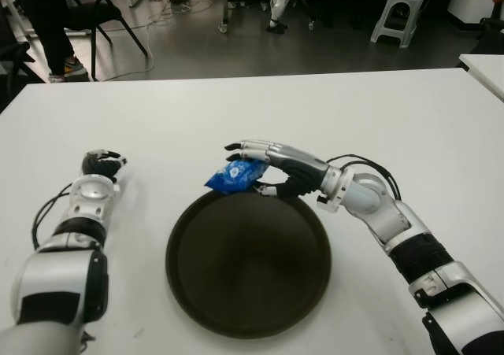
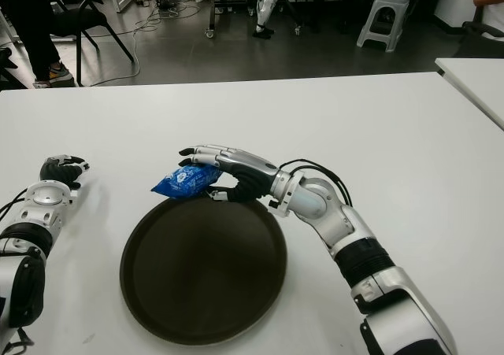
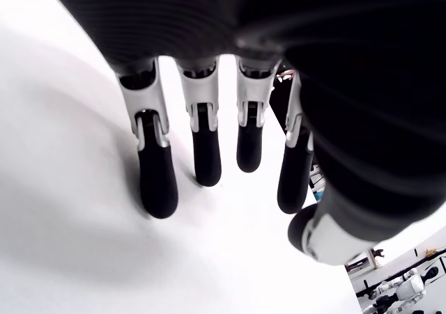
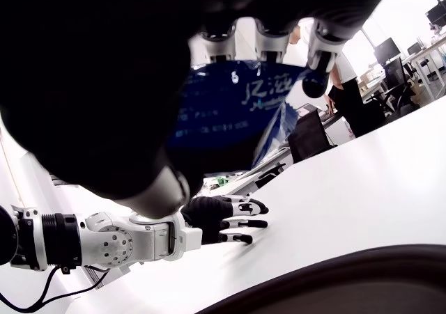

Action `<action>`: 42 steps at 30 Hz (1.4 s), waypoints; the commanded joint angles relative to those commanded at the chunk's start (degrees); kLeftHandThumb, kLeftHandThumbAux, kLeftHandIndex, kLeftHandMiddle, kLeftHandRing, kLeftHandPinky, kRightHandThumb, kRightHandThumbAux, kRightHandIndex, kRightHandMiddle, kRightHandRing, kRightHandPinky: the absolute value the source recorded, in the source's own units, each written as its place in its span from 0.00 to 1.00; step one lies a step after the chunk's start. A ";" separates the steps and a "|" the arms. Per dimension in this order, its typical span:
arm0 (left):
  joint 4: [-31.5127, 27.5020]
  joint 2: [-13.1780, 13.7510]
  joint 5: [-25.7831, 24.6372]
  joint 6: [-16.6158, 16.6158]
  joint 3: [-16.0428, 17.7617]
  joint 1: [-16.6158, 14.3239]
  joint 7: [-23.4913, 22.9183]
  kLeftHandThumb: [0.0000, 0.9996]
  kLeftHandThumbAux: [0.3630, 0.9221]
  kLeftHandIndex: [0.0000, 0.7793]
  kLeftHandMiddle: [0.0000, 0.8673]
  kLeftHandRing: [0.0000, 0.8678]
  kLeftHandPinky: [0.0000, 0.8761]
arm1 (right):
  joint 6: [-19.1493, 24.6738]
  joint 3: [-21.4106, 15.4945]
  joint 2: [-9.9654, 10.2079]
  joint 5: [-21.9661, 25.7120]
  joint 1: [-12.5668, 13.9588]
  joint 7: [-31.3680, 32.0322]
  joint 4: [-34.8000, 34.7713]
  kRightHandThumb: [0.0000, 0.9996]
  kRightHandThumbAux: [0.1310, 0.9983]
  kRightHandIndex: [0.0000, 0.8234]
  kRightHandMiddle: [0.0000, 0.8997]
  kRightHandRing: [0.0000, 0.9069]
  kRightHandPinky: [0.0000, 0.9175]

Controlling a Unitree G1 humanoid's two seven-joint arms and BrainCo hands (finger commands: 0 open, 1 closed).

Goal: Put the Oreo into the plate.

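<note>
One white table [image 1: 378,119], carrying one round dark plate [image 1: 248,268] and one blue Oreo packet [image 1: 234,175]. Packet held off the table just above the plate's far rim, overhanging its far-left edge, not yet set down inside. Pinched by the right hand [image 1: 268,168], with the fingers [image 1: 250,149] stretched over the packet's top and the thumb tucked beneath; confirmed in the right wrist view, where the blue wrapper [image 4: 240,108] sits clamped under the fingertips. Right arm reaching in from the plate's right side, forearm angled across the table toward the rim.

One left hand [image 1: 101,164] well to the left of the plate, near the table's left part, holding nothing. Four fingers [image 3: 157,182] seen extended and slightly apart in the left wrist view, with the thumb beside them, over bare white tabletop. Same hand visible in the distance in the right wrist view, fingers laid out flat.

Beyond the plate's far side, past the table edge: one pale stool [image 1: 398,12], one dark chair [image 1: 98,5], and a person's legs [image 1: 47,24] at the far left.
</note>
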 joint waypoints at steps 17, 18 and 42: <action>-0.01 0.01 -0.03 -0.49 0.03 0.20 -0.11 0.68 0.64 0.51 0.19 0.21 0.18 | -0.28 -0.19 -0.06 0.31 -0.03 0.37 -0.08 0.70 0.68 0.51 0.10 0.02 0.00; 0.00 0.03 -0.04 -0.49 0.05 0.21 -0.12 0.68 0.64 0.51 0.19 0.20 0.18 | -0.23 -0.21 0.04 0.34 -0.03 0.30 0.00 0.70 0.68 0.51 0.10 0.02 0.00; 0.03 0.15 -0.18 -0.87 -0.03 0.41 -0.39 0.68 0.65 0.51 0.17 0.19 0.17 | 18.03 1.73 -3.47 2.95 -0.67 17.60 -10.13 0.00 0.86 0.00 0.00 0.00 0.00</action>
